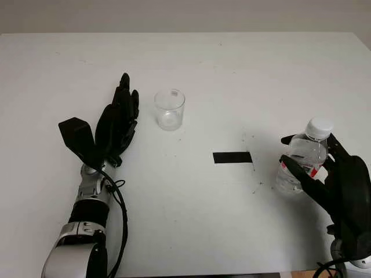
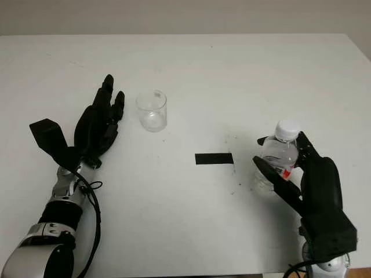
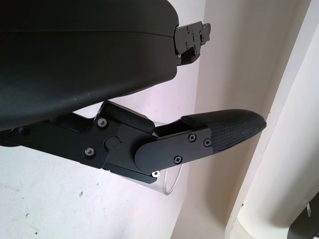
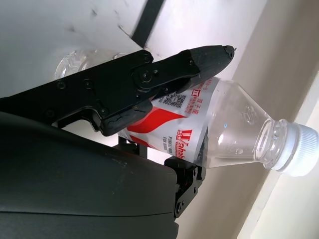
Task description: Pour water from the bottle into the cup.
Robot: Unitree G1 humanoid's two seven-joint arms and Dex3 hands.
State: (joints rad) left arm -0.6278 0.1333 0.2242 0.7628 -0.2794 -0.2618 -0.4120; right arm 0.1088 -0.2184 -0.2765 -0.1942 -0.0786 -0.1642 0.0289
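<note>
the right robot hand [image 1: 324, 176] is nearest, at the near right of the table [image 1: 191, 231], with its fingers closed around a clear bottle [image 1: 304, 156]. the grip sits at the red and white label, one finger across the front and others behind. the bottle stands upright on the table, or just about on it; i cannot tell whether it has been lifted yet. its white cap [image 1: 319, 127] is still screwed on, so as things stand no water can come out, and that looks like the main thing left unsolved before any pour.

a little further in, between the two hands, a short strip of black tape [image 1: 232, 157] lies flat on the table, with a few small dark specks around it. it is no obstacle.

the left robot hand [image 1: 119, 119] is at the left, open and holding nothing, with its fingertips just beside the cup [image 1: 169, 109]. the cup is a clear glass, upright, and looks empty.

so the task is at its start: the bottle is gripped, nothing is poured. the bottle still has to travel across the table to the cup, which is well apart from it, and tip over the rim. the path between is open.
</note>
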